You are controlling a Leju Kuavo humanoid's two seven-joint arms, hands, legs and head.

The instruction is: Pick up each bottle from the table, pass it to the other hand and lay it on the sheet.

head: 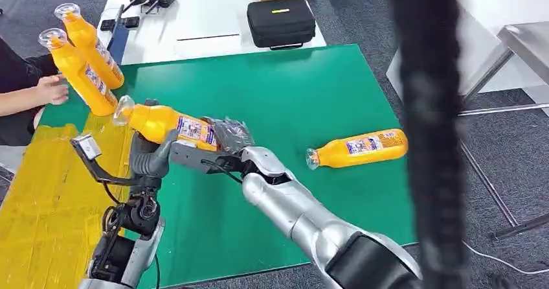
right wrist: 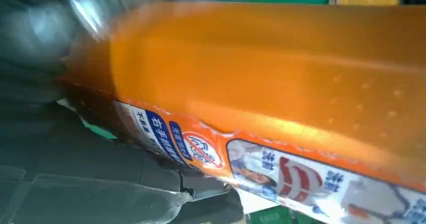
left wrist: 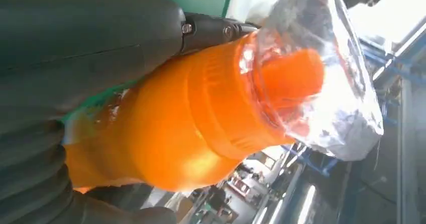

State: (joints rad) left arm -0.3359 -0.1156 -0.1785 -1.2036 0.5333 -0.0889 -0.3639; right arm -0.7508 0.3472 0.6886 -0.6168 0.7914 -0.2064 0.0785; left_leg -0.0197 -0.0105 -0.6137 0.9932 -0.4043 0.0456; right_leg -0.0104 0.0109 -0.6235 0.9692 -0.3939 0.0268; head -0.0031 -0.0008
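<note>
An orange bottle with a clear wrapped cap lies level in the air over the left part of the green table, between both hands. My left hand is open against it from below near the shoulder; in the left wrist view the thumb and fingers are open around the orange bottle. My right hand holds its base end, and the label of the orange bottle shows in the right wrist view. A second bottle lies on its side on the table's right. The yellow sheet covers the left.
Two more orange bottles stand at the far left, with a person's hand beside them. A white table with a black case stands behind. A dark fuzzy strip hangs across the right of the head view.
</note>
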